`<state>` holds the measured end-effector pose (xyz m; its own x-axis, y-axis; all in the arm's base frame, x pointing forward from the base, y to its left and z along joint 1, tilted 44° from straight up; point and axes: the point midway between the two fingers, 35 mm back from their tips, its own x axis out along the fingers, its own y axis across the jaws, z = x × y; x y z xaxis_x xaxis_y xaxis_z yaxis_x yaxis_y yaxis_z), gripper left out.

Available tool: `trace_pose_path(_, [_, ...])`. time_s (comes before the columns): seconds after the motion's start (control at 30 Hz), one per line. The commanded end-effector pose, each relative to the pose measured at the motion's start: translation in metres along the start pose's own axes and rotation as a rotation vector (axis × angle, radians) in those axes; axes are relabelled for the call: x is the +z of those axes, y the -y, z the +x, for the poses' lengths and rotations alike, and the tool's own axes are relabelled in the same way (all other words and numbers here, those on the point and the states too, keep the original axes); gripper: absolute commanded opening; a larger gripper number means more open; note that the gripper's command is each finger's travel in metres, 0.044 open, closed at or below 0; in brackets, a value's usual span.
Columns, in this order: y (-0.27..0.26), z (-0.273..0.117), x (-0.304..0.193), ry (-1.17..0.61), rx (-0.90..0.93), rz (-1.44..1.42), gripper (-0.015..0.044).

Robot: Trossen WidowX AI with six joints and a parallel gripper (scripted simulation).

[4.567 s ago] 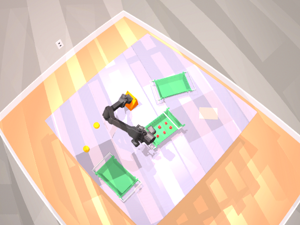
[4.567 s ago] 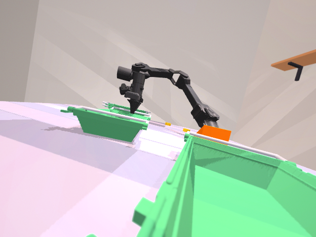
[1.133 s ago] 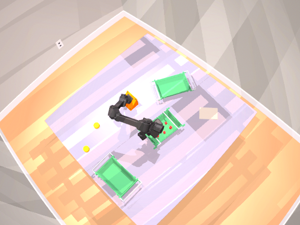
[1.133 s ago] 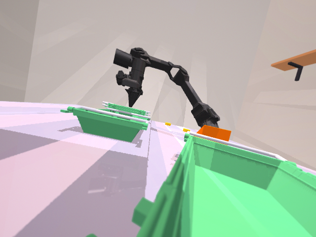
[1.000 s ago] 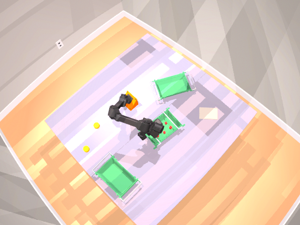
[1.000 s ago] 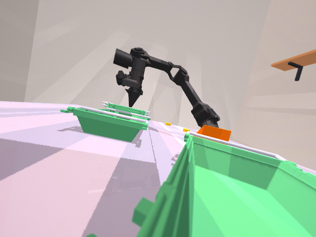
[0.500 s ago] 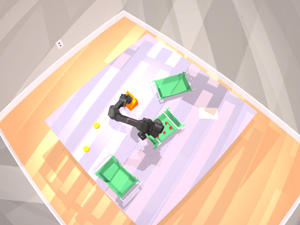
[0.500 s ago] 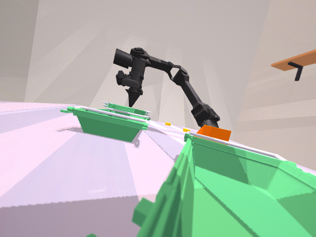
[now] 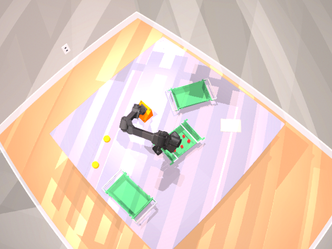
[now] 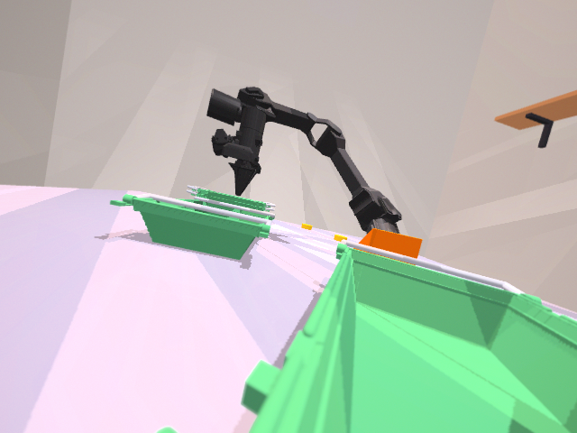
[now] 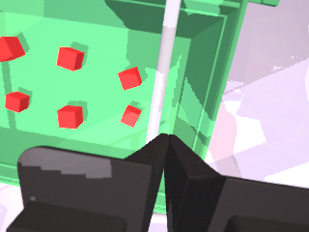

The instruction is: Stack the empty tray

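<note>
The loaded green tray (image 9: pixel 193 130) (image 10: pixel 196 238) (image 11: pixel 212 72) stands upright with several red blocks (image 9: pixel 188 140) (image 11: pixel 70 117) inside. One wire bar (image 9: pixel 189 130) (image 10: pixel 200 207) lies across its top near one end. The other bar (image 9: pixel 175 156) (image 11: pixel 165 53) lies across near the opposite end. My gripper (image 10: pixel 239 193) (image 11: pixel 167 141) is shut and empty, pointing down by this second bar; whether it touches is unclear. The arm hides its fingertips in the top view. An empty green tray (image 9: pixel 191 97) (image 10: pixel 419 284) stands apart, its bars swung out.
A second empty green tray (image 9: pixel 128 195) also stands with its bars out, on the opposite side of the loaded one. An orange block (image 9: pixel 146 115) (image 10: pixel 396 243) is by the arm's base. Two yellow discs (image 9: pixel 106 138) (image 9: pixel 95 164) and a white pad (image 9: pixel 230 125) lie on the table.
</note>
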<state>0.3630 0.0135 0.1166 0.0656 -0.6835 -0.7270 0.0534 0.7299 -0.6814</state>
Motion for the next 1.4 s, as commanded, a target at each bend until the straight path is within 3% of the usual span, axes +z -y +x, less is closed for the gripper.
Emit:
trace_pose_path(0.0, [0.000, 0.000, 0.000, 0.000, 0.000, 0.000, 0.0000])
trace_pose_path(0.8, [0.000, 0.000, 0.000, 0.000, 0.000, 0.000, 0.0000])
trace_pose_path(1.03, [0.000, -0.002, 0.000, 0.000, 0.000, 0.000, 0.0184])
trace_pose_path(1.17, [-0.001, -0.023, 0.001, 0.000, 0.002, 0.000, 0.0289])
trace_pose_path(1.2, [-0.001, -0.006, -0.001, -0.007, -0.002, -0.012, 0.0315])
trace_pose_path(1.37, [-0.082, -0.018, 0.001, 0.006, 0.036, -0.250, 0.0440])
